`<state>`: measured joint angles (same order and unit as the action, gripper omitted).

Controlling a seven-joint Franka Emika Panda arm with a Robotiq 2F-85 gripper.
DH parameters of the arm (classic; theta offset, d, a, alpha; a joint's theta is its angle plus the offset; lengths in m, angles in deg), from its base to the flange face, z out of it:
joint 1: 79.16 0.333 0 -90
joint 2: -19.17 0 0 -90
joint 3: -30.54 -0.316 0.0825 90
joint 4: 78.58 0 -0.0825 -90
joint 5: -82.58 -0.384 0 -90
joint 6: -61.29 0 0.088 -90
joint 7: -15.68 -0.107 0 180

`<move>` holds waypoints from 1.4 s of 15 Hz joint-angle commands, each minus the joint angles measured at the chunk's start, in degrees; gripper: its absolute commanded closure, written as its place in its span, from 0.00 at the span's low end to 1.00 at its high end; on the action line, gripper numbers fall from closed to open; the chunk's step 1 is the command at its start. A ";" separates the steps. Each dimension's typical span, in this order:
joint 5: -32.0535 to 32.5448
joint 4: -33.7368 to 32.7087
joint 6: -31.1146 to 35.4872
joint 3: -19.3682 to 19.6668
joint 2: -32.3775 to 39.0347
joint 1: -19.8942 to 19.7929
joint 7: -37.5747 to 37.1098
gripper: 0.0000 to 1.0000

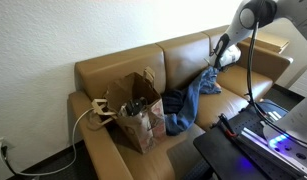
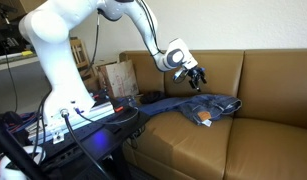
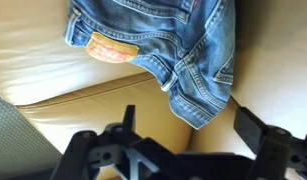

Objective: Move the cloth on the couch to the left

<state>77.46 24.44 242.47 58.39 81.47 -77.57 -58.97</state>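
Tool (image 2: pixel 196 76) hangs just above the cloth (image 2: pixel 198 108), jaws wide, nothing between them. The wrist view agrees: both fingers (image 3: pixel 113 145) are spread and empty. The cloth is a pair of blue jeans, rumpled on the middle seat of the couch (image 2: pixel 268 135), with one end running up toward the backrest below the tool. A brown paper bag (image 1: pixel 138 118) stands on the end seat beside the cloth and looks to touch its edge. I judge the step in hand is to descend and get a grip. The wrist view shows the waistband with its tan patch (image 3: pixel 111 48) and a thick hem fold just ahead of the fingers. I'd aim for that bunched fold, because thick denim gives the jaws a bite and flat fabric on leather would likely slip. I'd drop straight down, close only once the fold sits between the pads, and not dig into the cushion. Then I'd lift enough that the trailing leg drags free. One risk: if left means toward the bag, the cloth could tip it, so I'd stop short.
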 commanded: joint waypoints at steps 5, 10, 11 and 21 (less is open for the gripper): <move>-10.81 -3.01 0.25 -1.30 3.85 -0.08 3.00 0.00; -8.37 -2.68 -2.43 -9.50 -0.65 -6.75 8.94 0.00; -7.86 -2.40 -2.01 -13.17 -2.17 -9.90 11.73 0.00; -13.28 -20.62 -15.32 -9.46 4.79 -9.47 12.58 0.00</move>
<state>67.18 13.40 230.89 40.53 79.56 -93.67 -38.74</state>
